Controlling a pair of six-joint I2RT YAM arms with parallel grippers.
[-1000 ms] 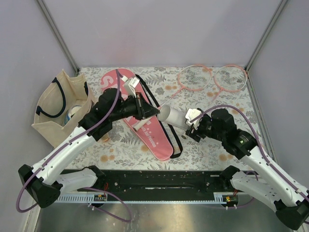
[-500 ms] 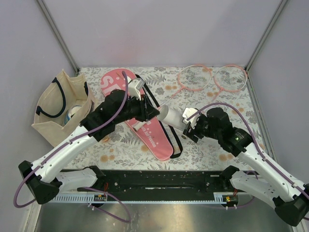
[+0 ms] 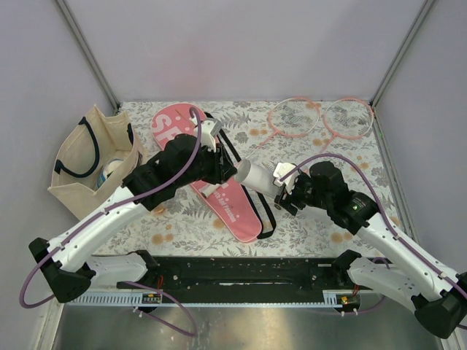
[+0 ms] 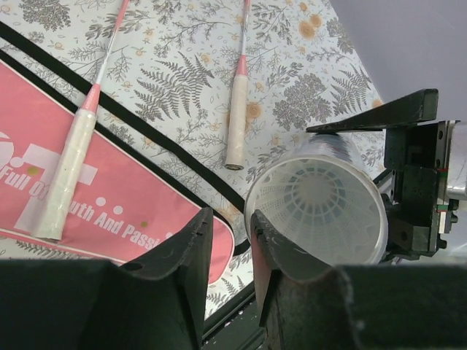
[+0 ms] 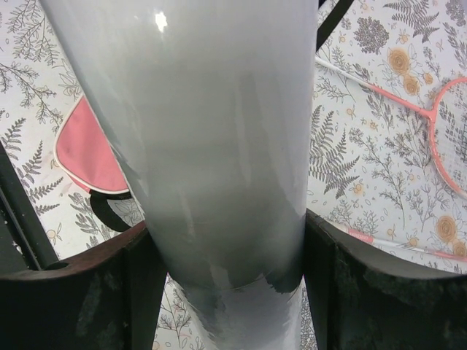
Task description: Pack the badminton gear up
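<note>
- Bench (image 3: 321, 219): all the gear lies on it or hangs just over it, spread from far left to far right.
- Cover (image 3: 232, 211): it lies flat and slants from far-left to near-centre, directly below the left arm's wrist.
- Rackets (image 3: 295, 117): the heads sit side by side at the far right. The shafts run toward the cover, with one handle (image 4: 62, 175) resting on it and the other (image 4: 235, 131) just short of it.
- Tube (image 3: 257, 177): it is held off the bench, and its long axis runs from one gripper to the other. The open mouth (image 4: 321, 204) faces the left arm, with a shuttle visible inside.
- Right gripper (image 3: 286, 186): it is clamped around the tube's body, a finger on each side (image 5: 109, 277).
- Left gripper (image 4: 230, 222): its jaws are parted and hold nothing. One finger (image 4: 270, 248) is against the tube's rim, and the cover shows through the gap.
- My read: the tube belongs to the right arm, and the cover lies beyond its open end, nearer the left arm.
</note>
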